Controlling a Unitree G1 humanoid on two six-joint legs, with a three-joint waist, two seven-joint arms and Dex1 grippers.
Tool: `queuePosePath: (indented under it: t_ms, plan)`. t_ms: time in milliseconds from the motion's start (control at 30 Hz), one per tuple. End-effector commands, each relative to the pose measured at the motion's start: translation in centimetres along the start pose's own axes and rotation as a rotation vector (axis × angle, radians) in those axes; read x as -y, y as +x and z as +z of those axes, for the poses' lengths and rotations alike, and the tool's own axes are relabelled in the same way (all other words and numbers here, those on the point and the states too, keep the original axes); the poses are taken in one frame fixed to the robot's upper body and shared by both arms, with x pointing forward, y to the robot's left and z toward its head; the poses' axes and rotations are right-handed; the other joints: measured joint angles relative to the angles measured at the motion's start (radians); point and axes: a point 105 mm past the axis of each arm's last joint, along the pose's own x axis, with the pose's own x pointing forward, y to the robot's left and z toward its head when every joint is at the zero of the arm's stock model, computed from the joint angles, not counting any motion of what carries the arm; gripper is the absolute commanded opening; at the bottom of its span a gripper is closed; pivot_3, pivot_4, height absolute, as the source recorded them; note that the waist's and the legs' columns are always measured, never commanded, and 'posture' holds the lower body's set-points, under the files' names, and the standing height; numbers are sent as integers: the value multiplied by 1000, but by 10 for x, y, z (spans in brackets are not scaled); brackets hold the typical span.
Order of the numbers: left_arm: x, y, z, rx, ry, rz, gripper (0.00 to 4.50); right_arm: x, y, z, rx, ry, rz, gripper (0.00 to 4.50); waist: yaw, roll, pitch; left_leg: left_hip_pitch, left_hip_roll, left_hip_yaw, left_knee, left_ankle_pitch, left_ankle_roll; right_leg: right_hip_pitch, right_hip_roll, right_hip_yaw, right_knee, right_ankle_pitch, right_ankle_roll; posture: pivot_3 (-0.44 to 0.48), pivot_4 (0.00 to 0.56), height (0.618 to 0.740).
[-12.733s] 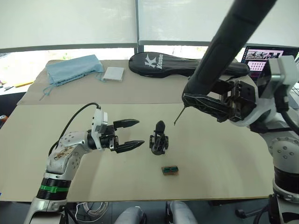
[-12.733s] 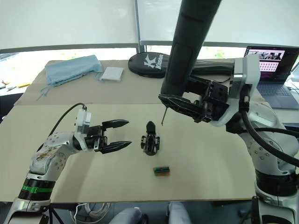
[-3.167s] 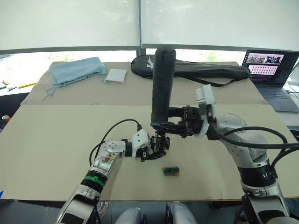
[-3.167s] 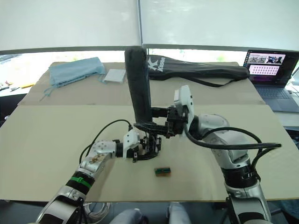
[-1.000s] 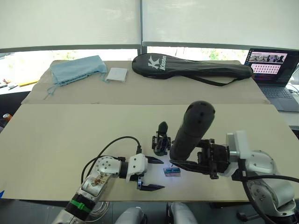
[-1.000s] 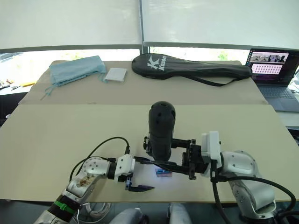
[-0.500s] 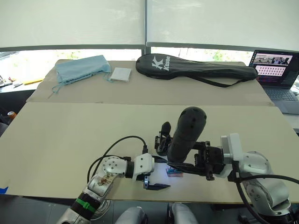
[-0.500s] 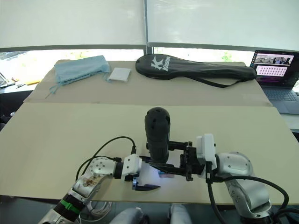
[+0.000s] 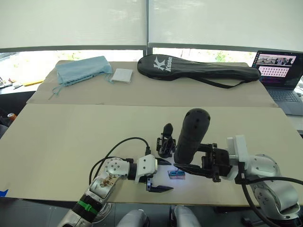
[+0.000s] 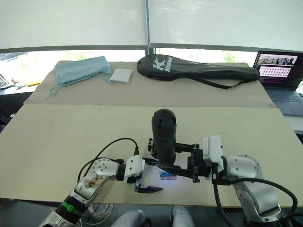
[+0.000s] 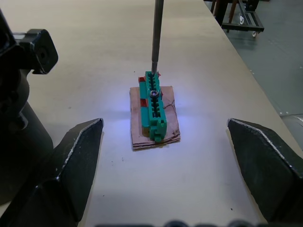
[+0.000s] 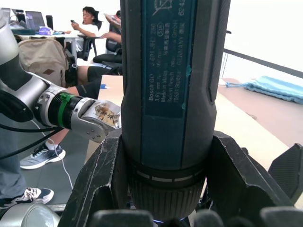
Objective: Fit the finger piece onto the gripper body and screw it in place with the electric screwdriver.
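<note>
The electric screwdriver, a thick black wand, stands nearly upright with my right gripper shut around its lower end. Its thin bit touches the far end of a tiny green-and-brown box, lit by a bluish glow. My left gripper is open, with one finger on each side of that box and touching nothing. Just behind stands the gripper body, free of both grippers, with a pointed black finger sticking up. I cannot tell the finger piece apart from it.
A black racket bag, a blue cloth, a white pad and a laptop lie along the back. The box sits close to the table's front edge. Seated people are behind my left arm.
Both grippers have left the gripper body and come forward to the green box. My left gripper is still open. In the last half second the screwdriver shifted slightly right.
</note>
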Motion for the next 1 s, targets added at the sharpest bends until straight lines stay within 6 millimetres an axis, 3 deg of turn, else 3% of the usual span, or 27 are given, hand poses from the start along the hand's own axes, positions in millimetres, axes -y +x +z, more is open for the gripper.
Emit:
queuePosePath:
  t_ms: [33, 1000]
  plan:
    - [11, 9, -8, -32, -40, -44, 4427, 0, 2, 13, 45, -53, 9, 1901, 0, 0, 0, 0, 0, 0, 0, 0, 0, 0, 0, 0, 0, 0, 0, 0, 150, 740]
    - [10, 9, -8, -44, -62, -36, 4427, 1, 3, 4, 23, -41, 5, 1901, -4, 0, 0, 0, 0, 0, 0, 0, 0, 0, 0, 0, 0, 0, 0, 0, 150, 740]
